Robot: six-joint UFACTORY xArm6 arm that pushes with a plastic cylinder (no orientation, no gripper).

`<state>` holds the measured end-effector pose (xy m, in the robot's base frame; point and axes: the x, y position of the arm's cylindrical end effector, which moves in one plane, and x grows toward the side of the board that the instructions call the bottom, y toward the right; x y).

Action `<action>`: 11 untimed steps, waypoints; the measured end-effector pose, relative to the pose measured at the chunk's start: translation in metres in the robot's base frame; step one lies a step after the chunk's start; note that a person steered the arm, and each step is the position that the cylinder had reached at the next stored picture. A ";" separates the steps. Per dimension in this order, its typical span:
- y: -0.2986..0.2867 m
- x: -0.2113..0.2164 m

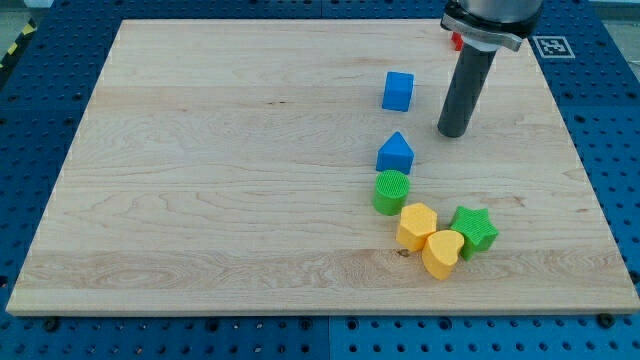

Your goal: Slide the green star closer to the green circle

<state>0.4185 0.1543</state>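
Note:
The green star (474, 229) lies at the view's lower right, touching the yellow heart (442, 252) and next to the yellow hexagon (417, 225). The green circle (391, 191) stands to the star's left and slightly above it, with the yellow hexagon between them. My tip (453, 131) rests on the board above the star, to the right of the blue triangle-topped block (395, 153), touching no block.
A blue cube (397, 91) sits left of the rod near the view's top. A red block (456, 41) shows partly behind the rod's collar at the board's top edge. The wooden board (200, 180) lies on a blue pegboard table.

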 end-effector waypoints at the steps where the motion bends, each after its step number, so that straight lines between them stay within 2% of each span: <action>1: 0.008 0.048; 3: 0.107 0.127; 4: 0.112 0.163; 8: 0.086 0.166; 11: 0.060 0.141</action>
<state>0.5595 0.2146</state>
